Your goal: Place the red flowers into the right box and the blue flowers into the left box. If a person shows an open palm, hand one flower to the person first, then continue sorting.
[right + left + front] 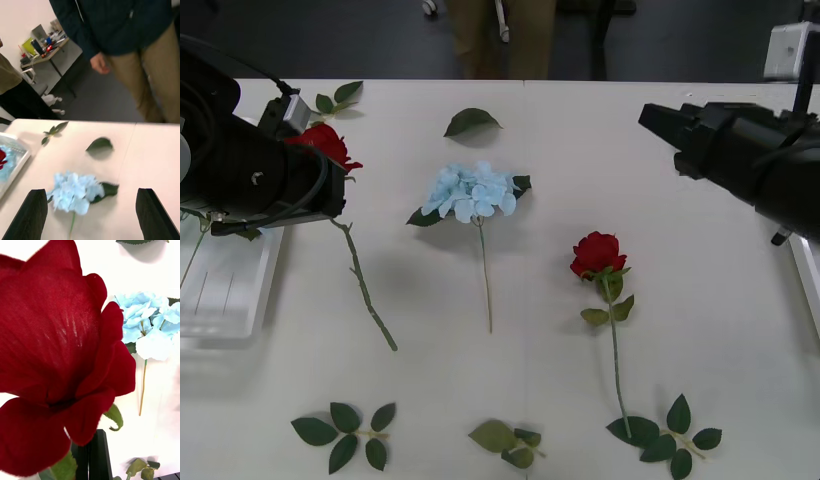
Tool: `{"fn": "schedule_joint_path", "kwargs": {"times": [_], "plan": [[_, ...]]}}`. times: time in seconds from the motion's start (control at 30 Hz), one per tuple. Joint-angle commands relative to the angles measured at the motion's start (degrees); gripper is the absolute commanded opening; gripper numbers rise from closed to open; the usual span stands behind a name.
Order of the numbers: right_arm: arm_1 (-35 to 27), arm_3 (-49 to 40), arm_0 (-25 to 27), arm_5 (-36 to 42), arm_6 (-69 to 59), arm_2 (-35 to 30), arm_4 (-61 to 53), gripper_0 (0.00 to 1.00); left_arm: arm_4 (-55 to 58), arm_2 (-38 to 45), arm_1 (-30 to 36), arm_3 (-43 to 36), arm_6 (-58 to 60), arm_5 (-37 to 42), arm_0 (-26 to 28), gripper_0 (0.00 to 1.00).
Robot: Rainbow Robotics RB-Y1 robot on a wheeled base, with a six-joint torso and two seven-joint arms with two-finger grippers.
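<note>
Clamped on a red rose [326,141], my left pincer [330,195] hangs over the table's left side beside the left box [225,300]; in the left wrist view the bloom [56,352] crowds right up against the camera, with my black fingers [92,455] pinched together beneath it, and the stem trails down toward the table in the front view. My right pincer [92,213] hovers with its fingers spread wide, empty, out over the table's right side and aimed at the blue flower [472,192] lying mid-table — its stem points toward me. A second red rose [597,253] lies right of it, well apart. The right box shows as a white rim [808,270] at the far right edge. A person [123,45] stands beyond the table, hand [99,63] hanging loosely at the side — I judge no open palm is offered yet. The risk I see: this rose belongs in the right box, yet I hold it on the wrong side, so letting go here would misplace it. The dangling stem could also snag the blue flower or loose leaves [471,121] as I carry it across, and my two arms could crowd each other mid-table.
</note>
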Motion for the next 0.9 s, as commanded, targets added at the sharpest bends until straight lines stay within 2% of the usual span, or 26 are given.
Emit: {"fn": "schedule_joint_path", "kwargs": {"times": [0.03, 0.3, 0.53, 0.63, 0.9], "plan": [[-3.3, 6.3, 1.7, 0.0, -0.6, -1.4, -10.7, 0.69, -0.7, 1.2, -0.6, -1.5, -2.6, 0.3, 1.0, 0.0], [-3.3, 17.6, 2.1, 0.0, 10.5, -4.3, -25.5, 0.68, -1.4, 1.2, -0.6, -1.5, -3.8, 0.3, 1.6, 0.0], [-3.3, 18.5, 1.5, 6.2, 13.9, -5.4, -29.0, 0.69, -4.3, 1.3, -4.6, -1.4, -12.8, -4.5, 2.5, 0.0], [-3.3, 18.5, 1.4, 9.1, 13.9, -5.7, -30.9, 0.68, -5.2, 1.2, -7.5, -1.4, -17.4, -9.1, 3.4, 0.0], [-3.2, 18.5, 1.4, 13.2, 14.2, -6.3, -33.5, 0.68, -4.7, 1.2, -16.0, -1.5, -36.7, -28.3, 5.1, 0.0]]}}
